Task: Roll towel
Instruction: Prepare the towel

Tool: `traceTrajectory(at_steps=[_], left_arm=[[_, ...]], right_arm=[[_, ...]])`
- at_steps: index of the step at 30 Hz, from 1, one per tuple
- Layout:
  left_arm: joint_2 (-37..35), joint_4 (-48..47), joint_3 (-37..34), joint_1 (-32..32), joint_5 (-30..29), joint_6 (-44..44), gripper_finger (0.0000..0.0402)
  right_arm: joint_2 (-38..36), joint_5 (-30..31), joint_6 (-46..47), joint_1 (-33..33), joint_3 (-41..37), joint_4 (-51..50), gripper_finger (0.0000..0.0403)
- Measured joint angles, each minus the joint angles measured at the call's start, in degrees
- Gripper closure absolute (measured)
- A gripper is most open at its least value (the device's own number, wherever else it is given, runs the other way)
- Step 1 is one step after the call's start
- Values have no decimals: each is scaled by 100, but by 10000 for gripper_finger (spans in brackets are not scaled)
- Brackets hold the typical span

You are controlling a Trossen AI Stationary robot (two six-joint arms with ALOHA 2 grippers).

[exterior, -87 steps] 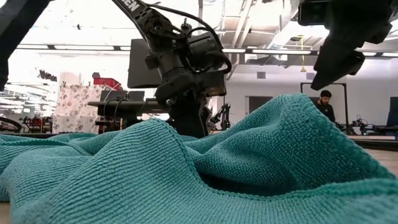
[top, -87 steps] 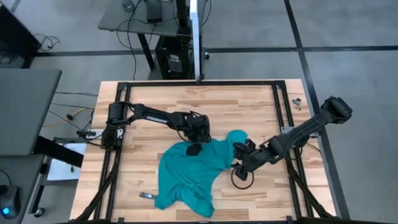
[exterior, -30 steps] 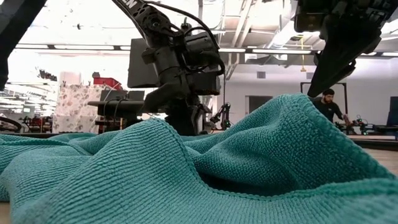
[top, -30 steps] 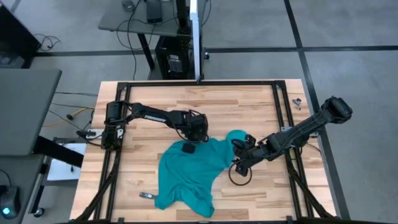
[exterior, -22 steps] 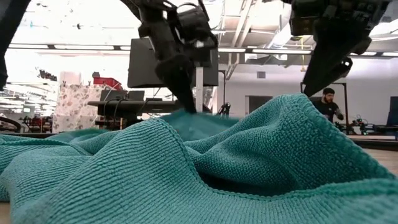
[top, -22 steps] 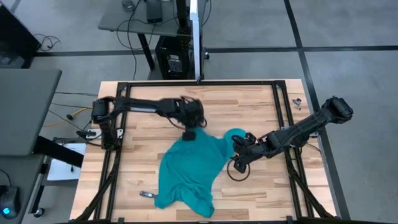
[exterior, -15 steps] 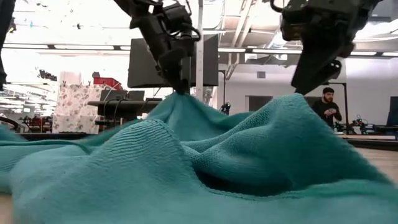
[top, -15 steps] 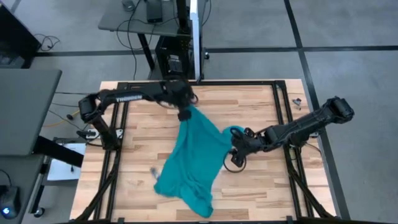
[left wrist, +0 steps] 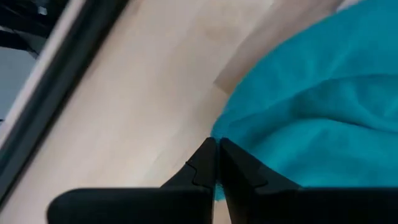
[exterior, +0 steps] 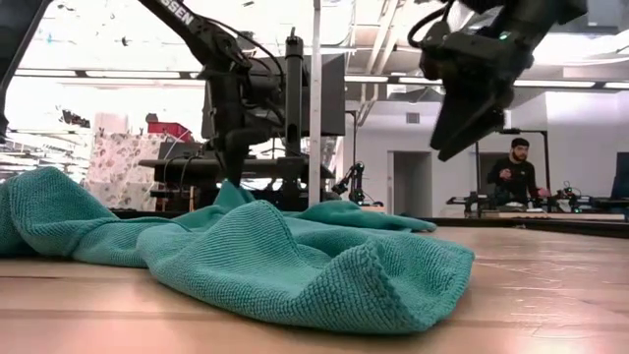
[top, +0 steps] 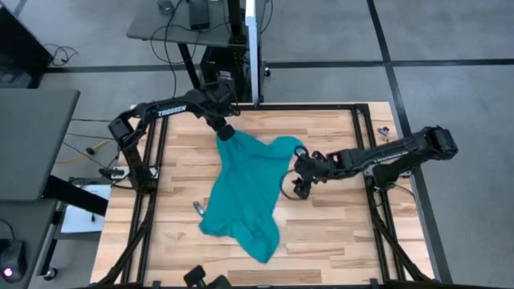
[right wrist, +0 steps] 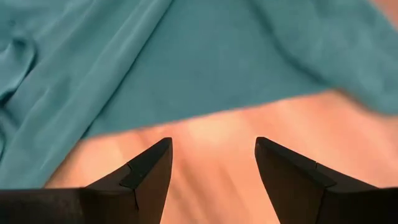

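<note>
The teal towel (top: pixel 245 193) lies stretched out lengthwise on the wooden table, crumpled, from the far left toward the near edge; the low view shows its folds (exterior: pixel 295 265). My left gripper (top: pixel 226 133) is at the towel's far end, shut on it. My right gripper (top: pixel 299 185) hovers open beside the towel's right edge. In its wrist view the fingers (right wrist: pixel 212 143) stand over bare wood, with the towel (right wrist: pixel 186 56) just beyond them. My left gripper pinches the towel's far end at its edge (left wrist: pixel 219 132) between its two shut fingers, which slant down from above. The cloth rises to a small peak under the fingers (exterior: pixel 232 189). The rest of the towel lies on the table.
A small dark object (top: pixel 195 207) lies on the wood left of the towel. Black frame rails (top: pixel 152 185) run along the table's sides. Bare wood (top: pixel 337 233) shows to the right and near right of the towel. A person (exterior: pixel 511 172) is in the room behind.
My left gripper has gone toward the table's far edge and a little left, dragging the towel's far end with it. The towel has been drawn out long and has slid away from the near edge, its high hump flattened. My right gripper has shifted toward the far edge, staying open.
</note>
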Motion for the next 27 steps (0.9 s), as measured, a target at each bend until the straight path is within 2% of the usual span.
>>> traceTrajectory(at_steps=[3, 6, 8, 10, 11, 15, 20, 27], left_arm=[[0, -5, 2, -36, 282, 166, 358], [-25, -8, 2, -56, 460, 354, 325], [-71, 5, 3, -73, 922, 485, 304], [-90, 31, 4, -118, 1556, 576, 289], [-90, 37, 4, -153, 1754, 604, 284], [30, 626, 11, -382, 1833, 554, 278], [512, 1392, 9, -735, 2051, 402, 283], [1106, 1617, 0, -1041, 2363, 541, 285]], right_arm=[[164, -259, -343, -372, 2, 446, 182], [621, -925, -542, -667, 2, 973, 182], [1073, -1399, -576, -772, 2, 1447, 182], [1490, -1624, -518, -778, 2, 1960, 182], [1666, -1654, -443, -773, 2, 2236, 182], [2200, -1656, -250, -705, 146, 2976, 182], [2647, -1651, -135, -626, 345, 2924, 182], [2708, -1638, 373, -343, 356, 2743, 182]])
